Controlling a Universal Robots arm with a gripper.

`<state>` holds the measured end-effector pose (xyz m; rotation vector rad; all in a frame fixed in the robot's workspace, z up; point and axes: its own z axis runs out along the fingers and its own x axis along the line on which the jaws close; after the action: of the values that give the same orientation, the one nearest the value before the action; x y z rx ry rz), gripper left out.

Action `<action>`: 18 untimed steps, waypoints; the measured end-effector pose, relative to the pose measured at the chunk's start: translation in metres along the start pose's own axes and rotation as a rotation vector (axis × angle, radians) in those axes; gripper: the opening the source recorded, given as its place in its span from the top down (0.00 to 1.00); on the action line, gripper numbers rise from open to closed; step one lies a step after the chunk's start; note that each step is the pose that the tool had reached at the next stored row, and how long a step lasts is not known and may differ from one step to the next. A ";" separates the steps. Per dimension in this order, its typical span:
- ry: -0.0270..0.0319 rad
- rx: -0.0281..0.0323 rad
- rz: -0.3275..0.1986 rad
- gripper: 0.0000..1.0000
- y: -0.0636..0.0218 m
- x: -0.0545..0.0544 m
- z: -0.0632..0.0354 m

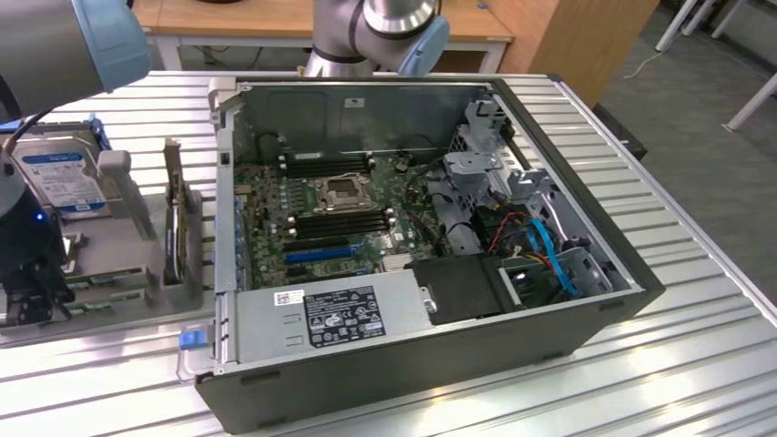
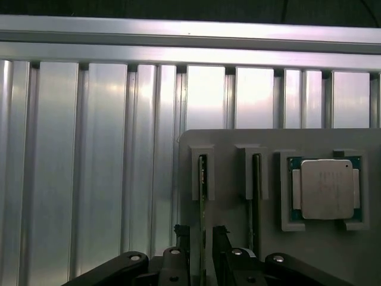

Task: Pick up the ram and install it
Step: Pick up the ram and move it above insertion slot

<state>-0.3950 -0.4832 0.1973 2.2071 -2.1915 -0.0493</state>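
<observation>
The ram (image 2: pixel 203 179) stands on edge in a slot of the grey holder block (image 2: pixel 238 142); I see its thin green edge from above. A second stick (image 2: pixel 256 190) stands in the neighbouring slot. My gripper (image 2: pixel 201 233) is open, with one dark finger (image 2: pixel 182 237) on each side of the first stick and a small gap on both sides. In the exterior view the arm's dark wrist (image 1: pixel 27 264) hangs over the holder at the exterior view's left. The motherboard's long black slots (image 1: pixel 342 224) lie inside the open computer case (image 1: pixel 438 364).
A silver processor (image 2: pixel 324 189) sits in its own pocket of the holder beside the sticks. A hard drive with a white and blue label (image 1: pixel 61 177) lies flat in the back part of the holder. A flat dark plate (image 1: pixel 182 228) stands between holder and case. The table is ribbed aluminium (image 2: pixel 89 149).
</observation>
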 end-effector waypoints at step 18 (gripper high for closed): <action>-0.0006 -0.0001 0.000 0.71 0.0000 -0.004 0.0016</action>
<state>-0.3950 -0.4789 0.1957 2.2069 -2.1923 -0.0500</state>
